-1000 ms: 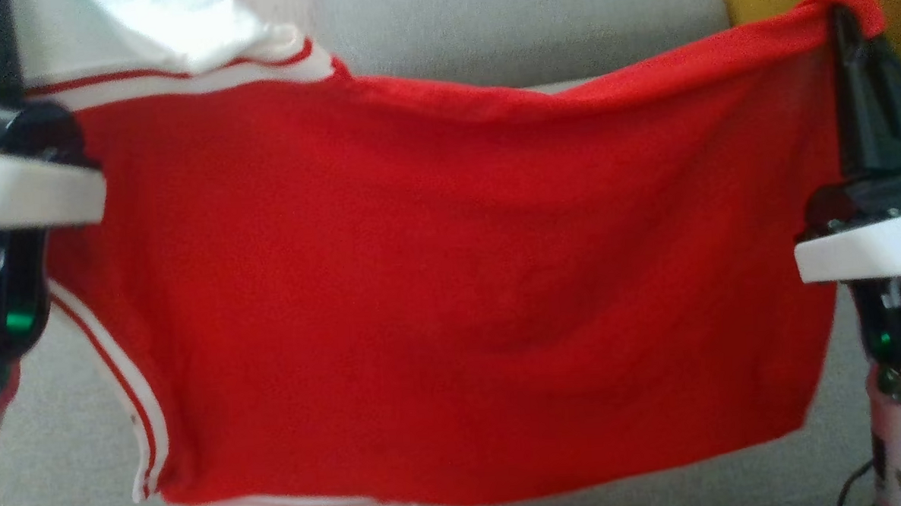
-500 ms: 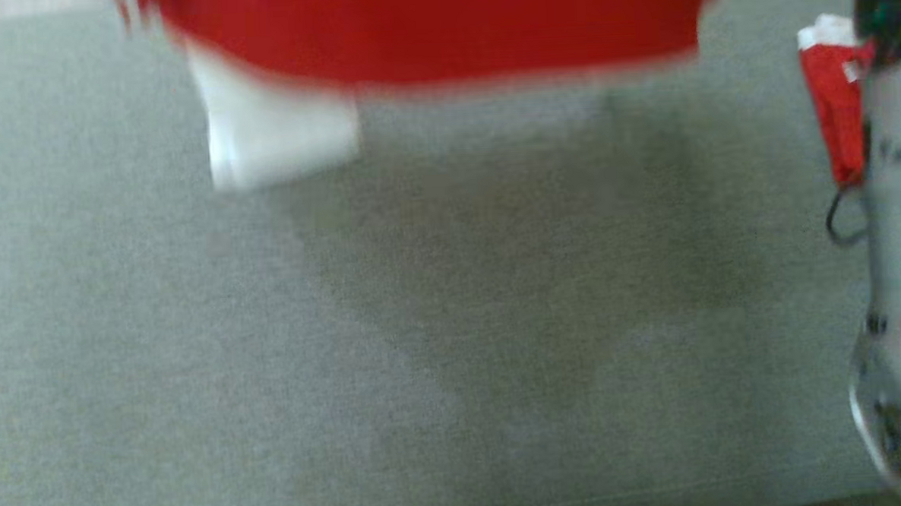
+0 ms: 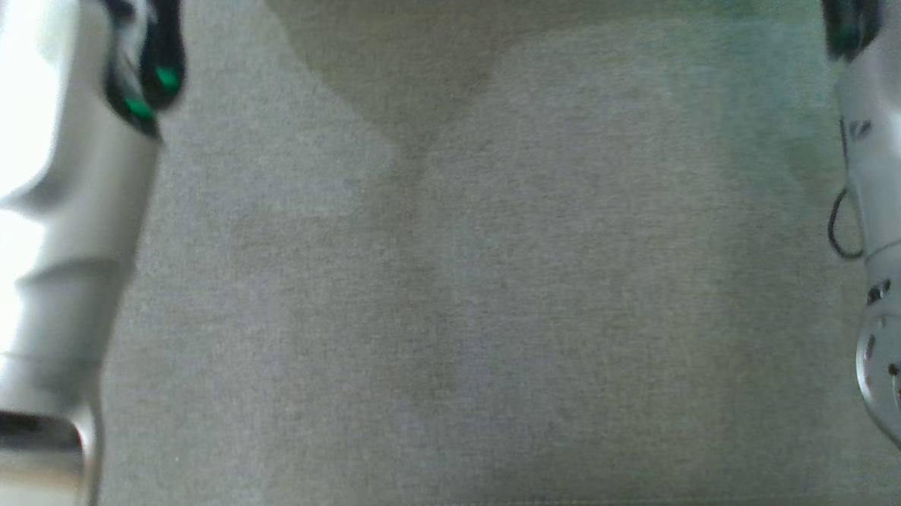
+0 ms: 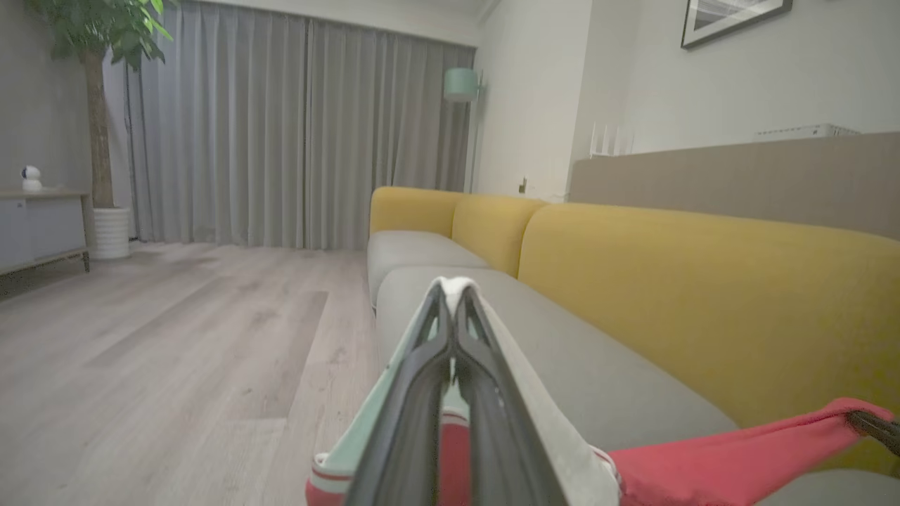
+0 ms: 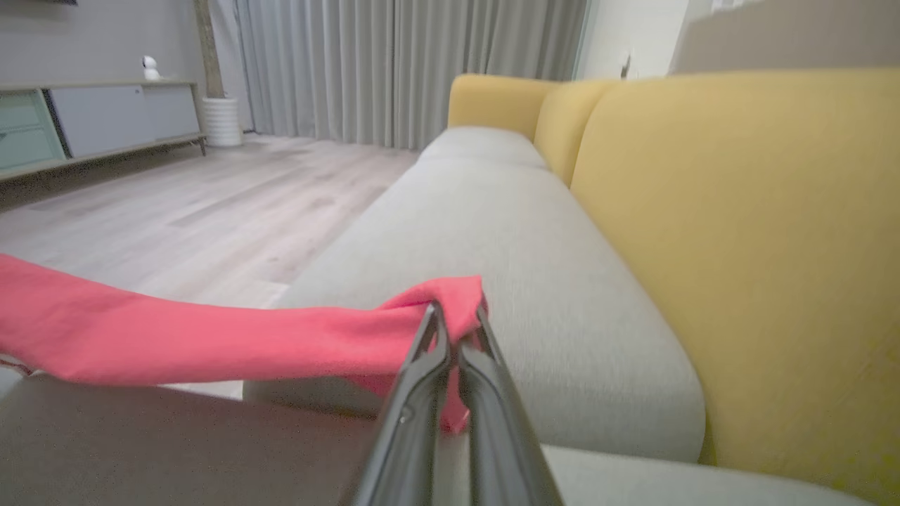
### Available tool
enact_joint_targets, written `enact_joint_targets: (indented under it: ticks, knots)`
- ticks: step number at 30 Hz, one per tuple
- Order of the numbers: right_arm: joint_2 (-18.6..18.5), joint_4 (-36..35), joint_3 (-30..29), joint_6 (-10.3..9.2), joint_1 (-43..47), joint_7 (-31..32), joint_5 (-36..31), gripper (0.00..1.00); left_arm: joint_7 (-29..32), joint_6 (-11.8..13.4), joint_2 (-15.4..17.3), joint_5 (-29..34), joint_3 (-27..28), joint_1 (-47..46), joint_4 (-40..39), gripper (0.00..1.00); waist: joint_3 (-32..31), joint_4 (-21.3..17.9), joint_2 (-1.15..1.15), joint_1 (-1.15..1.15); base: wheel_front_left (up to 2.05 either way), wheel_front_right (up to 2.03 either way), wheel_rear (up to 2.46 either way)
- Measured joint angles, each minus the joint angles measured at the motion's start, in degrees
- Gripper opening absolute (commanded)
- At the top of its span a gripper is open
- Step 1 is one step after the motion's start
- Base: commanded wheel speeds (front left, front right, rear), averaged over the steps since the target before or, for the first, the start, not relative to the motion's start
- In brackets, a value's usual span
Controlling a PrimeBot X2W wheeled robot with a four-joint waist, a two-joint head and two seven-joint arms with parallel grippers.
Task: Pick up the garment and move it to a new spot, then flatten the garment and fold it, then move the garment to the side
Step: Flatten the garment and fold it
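Observation:
The garment [image 4: 710, 460] is red with white trim and hangs stretched between my two grippers above the grey sofa seat [image 3: 459, 283]. My left gripper [image 4: 453, 287] is shut on its white-trimmed edge. The red cloth runs from there to the tip of my right gripper [image 4: 872, 427] at the far right of the left wrist view. In the right wrist view, my right gripper [image 5: 454, 313] is shut on a red corner of the garment [image 5: 211, 337], which stretches away to the left. Both pale forearms, left [image 3: 39, 225] and right [image 3: 889, 188], flank the seat in the head view.
The sofa's yellow backrest [image 4: 703, 281] runs along the right side of the seat. A wooden floor [image 4: 176, 351] lies in front of the sofa. Beyond it stand grey curtains, a potted tree [image 4: 98, 105] and a low cabinet [image 5: 105, 119].
The head camera has tilted down. The held-up red garment has slid out of the top of its picture, leaving the bare seat and the two forearms.

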Motion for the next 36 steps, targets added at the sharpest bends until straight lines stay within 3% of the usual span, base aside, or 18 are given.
enact_joint_targets:
  ticks: [7, 12, 22, 30, 36]
  knots:
    - [0.4, 4.1, -3.5, 0.00, 5.9, -2.4, 0.5, 0.00, -3.0, -0.5, -0.5, -2.0, -0.5, 10.8, -2.7, 0.00, 1.7, 0.8, 0.00, 0.00, 0.00, 0.00, 0.00]
    - [1.2, -1.6, -3.0, 0.00, 11.0, -2.6, 4.5, 0.00, -4.0, -0.1, 1.0, -2.8, 0.5, 20.5, -8.9, 0.00, -0.1, -0.2, 0.01, -0.02, 0.00, 0.00, 0.00]
    - [2.3, -15.6, 1.8, 0.00, 32.2, -2.7, 14.0, 0.00, -4.5, 5.9, 2.5, -2.9, 5.0, 46.7, -26.0, 0.00, -7.6, -1.1, 0.01, -0.03, 0.00, 0.00, 0.00]
    - [2.6, -23.7, 2.4, 0.00, 47.0, -2.7, 18.8, 0.00, -4.5, 9.4, 2.7, -1.7, 4.8, 64.2, -34.6, 0.00, -14.6, -0.7, 0.01, -0.04, 0.00, 0.00, 0.00]
    - [3.6, -32.1, 2.5, 0.00, 62.1, -0.2, 22.8, 0.00, -3.7, 12.3, 5.5, -0.6, 3.9, 73.2, -40.9, 0.00, -20.6, -0.2, 0.01, -0.04, 0.00, 0.00, 0.00]
